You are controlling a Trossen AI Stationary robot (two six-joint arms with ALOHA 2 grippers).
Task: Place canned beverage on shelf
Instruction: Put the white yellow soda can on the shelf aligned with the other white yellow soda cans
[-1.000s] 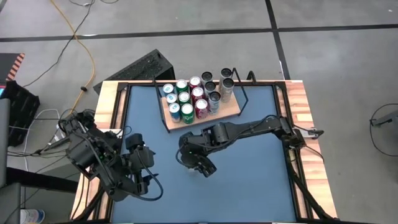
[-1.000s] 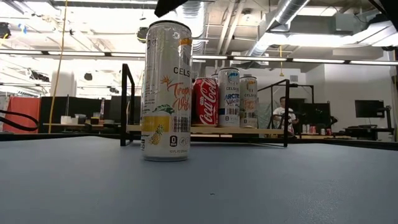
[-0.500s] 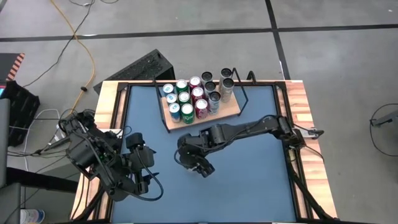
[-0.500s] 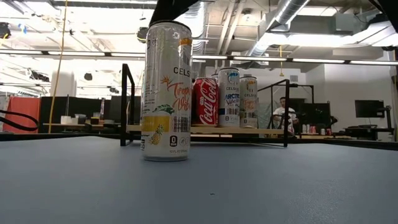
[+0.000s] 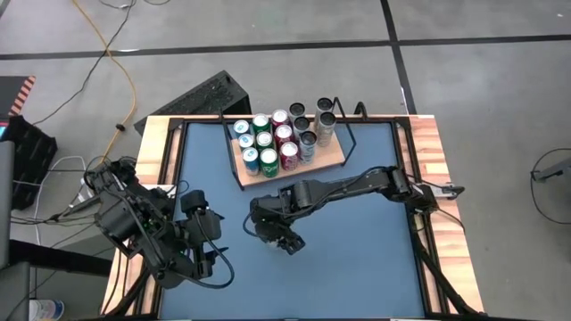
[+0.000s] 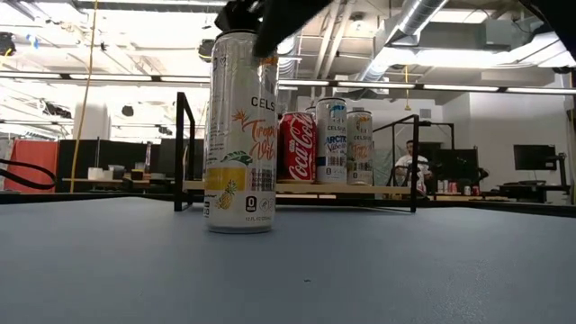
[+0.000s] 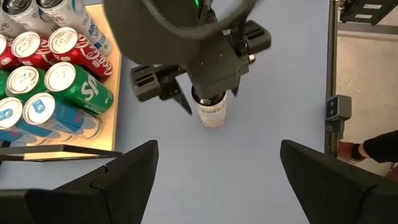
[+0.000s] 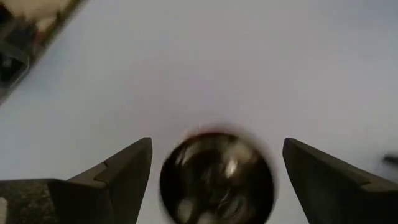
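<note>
A tall white-and-yellow can (image 6: 238,135) stands upright on its base on the blue tabletop (image 5: 357,259), near of the shelf. My right gripper (image 8: 217,144) is open and points down right above the can's top (image 8: 217,177), one finger on each side of it without touching. It also shows in the left wrist view (image 7: 199,68) over the can (image 7: 212,116). The shelf (image 5: 335,157), a light-wood board in a black wire frame, holds several cans (image 5: 277,143) at the table's far middle. My left gripper (image 7: 217,146) is open and empty at the table's left.
The shelf's right part (image 6: 387,189) has bare board beside the cans (image 6: 297,148). The black wire frame (image 6: 184,148) rises at the shelf's ends. Wooden table borders (image 5: 437,178) run along the left and right sides. A person (image 6: 412,166) sits far back in the room.
My right gripper has moved toward the table's left edge and come down over the standing can, so that its fingers now show around the can's top in the low view. The can has stayed where it was.
</note>
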